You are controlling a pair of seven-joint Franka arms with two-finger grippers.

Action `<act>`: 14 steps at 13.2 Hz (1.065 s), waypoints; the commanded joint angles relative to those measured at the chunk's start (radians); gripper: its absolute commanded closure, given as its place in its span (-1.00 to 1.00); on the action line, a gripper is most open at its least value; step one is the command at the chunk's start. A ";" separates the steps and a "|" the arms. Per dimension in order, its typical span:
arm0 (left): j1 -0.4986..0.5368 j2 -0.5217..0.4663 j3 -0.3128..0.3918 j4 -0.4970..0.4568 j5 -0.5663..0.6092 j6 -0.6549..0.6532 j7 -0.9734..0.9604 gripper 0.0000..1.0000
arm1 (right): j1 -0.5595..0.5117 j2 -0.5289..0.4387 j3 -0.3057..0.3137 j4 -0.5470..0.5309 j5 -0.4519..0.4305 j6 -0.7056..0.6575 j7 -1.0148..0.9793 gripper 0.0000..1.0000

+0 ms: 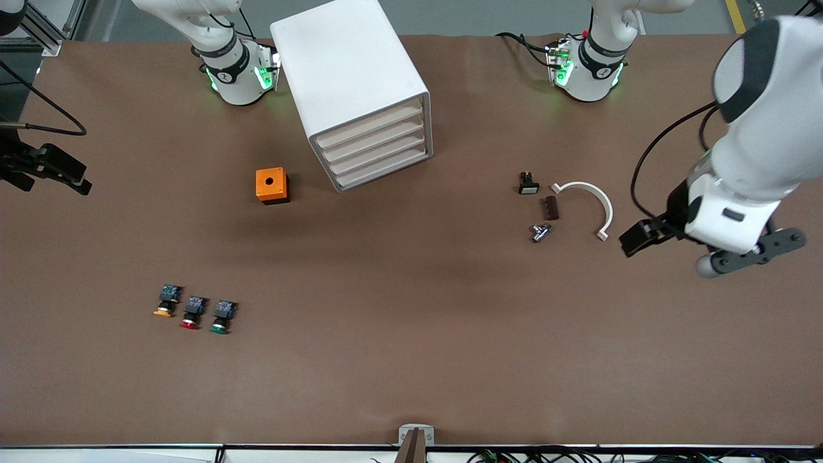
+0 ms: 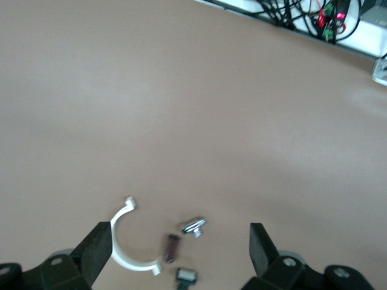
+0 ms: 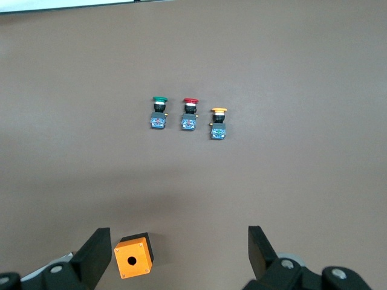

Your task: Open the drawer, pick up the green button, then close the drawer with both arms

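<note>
Brown tabletop (image 1: 411, 360) mostly bare, cabinet (image 1: 357, 83) drawers flush (all four), both tools' fingers apart, left tool (image 2: 178, 251), right tool (image 3: 175, 254).

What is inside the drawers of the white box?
You cannot see inside. All four drawers of the white cabinet are pushed shut, so only their pale fronts show, including the second from the bottom. Whatever they hold is covered.
</note>
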 commanded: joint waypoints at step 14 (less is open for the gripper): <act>0.141 -0.358 -0.037 -0.303 -0.011 -0.123 0.301 -0.99 | 0.017 -0.004 0.007 -0.005 -0.020 0.008 0.001 -1.00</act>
